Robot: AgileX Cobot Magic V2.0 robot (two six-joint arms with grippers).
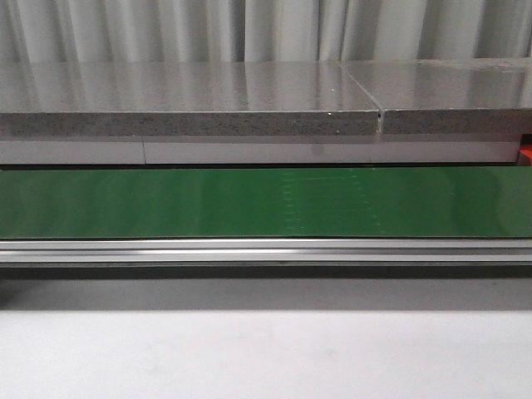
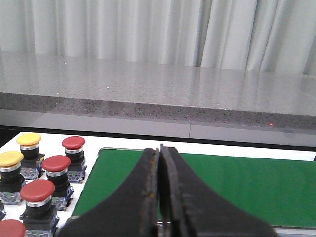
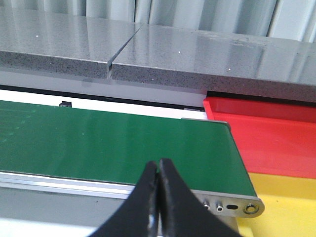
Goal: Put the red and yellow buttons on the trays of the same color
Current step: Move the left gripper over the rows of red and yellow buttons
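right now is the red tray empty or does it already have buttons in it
Empty, as far as shown. The right wrist view shows only bare floor in the red tray; its far right part is cut off. The red buttons stand elsewhere.

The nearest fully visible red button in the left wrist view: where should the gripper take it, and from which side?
Grip the red button from above, fingers closing under its mushroom cap on the narrower black body. It stands upright, and neighbours crowd its sides. The left gripper, now shut, must open first.
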